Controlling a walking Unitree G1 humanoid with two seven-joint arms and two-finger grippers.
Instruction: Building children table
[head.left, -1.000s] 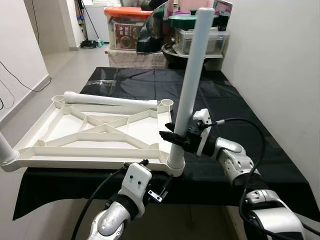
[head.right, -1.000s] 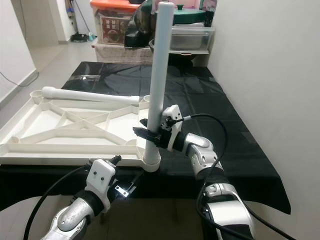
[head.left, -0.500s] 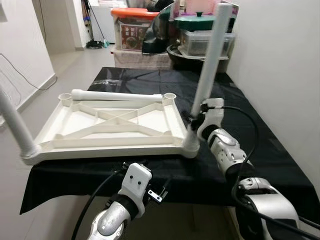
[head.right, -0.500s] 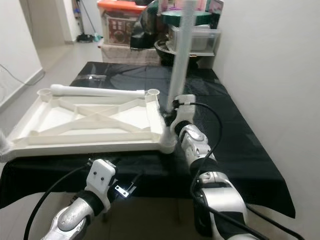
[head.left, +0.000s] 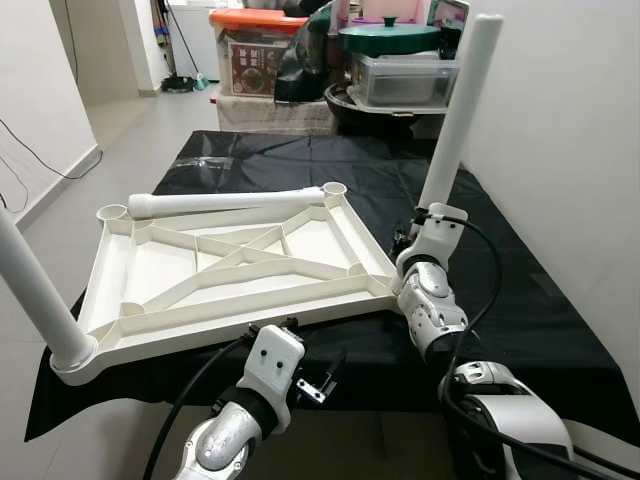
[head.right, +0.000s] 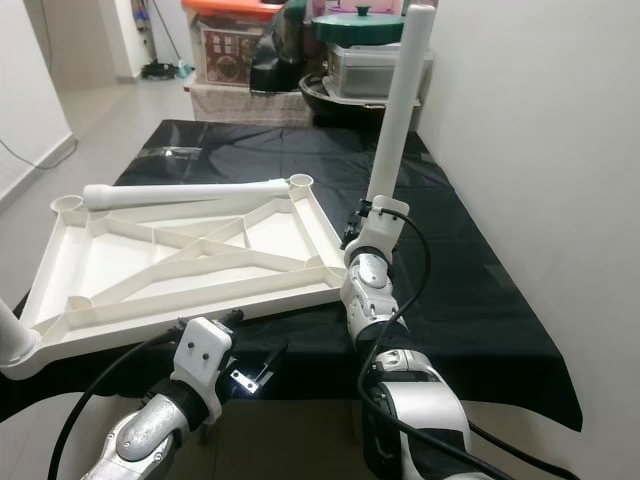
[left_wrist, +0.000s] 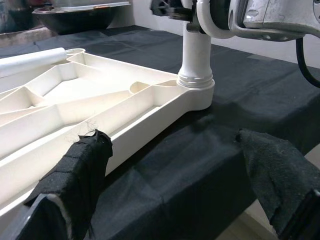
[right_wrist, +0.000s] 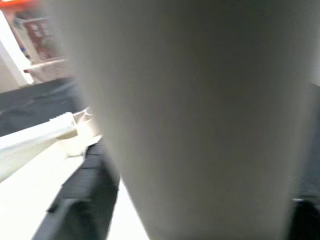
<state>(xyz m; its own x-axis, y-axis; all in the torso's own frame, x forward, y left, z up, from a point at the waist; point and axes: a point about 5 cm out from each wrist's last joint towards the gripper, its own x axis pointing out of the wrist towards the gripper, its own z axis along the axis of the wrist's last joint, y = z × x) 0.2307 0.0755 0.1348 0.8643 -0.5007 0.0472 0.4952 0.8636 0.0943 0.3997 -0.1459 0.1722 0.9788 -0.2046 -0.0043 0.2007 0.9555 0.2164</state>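
The upturned tabletop (head.left: 230, 275) has swung round on the black worktop (head.left: 520, 290) since a second ago. Right tool (head.left: 418, 232) stays clamped on the socketed leg (head.left: 455, 125); left tool (left_wrist: 175, 175) idle, fingers apart. Two sockets remain unfilled.

The right gripper (head.left: 412, 236) is closed around the upright leg (head.left: 455, 120). The near-left leg (head.left: 35, 290) is cut off by the frame edge. The shelf clutter (head.left: 385, 62) includes an orange-lidded box and a clear plastic container.
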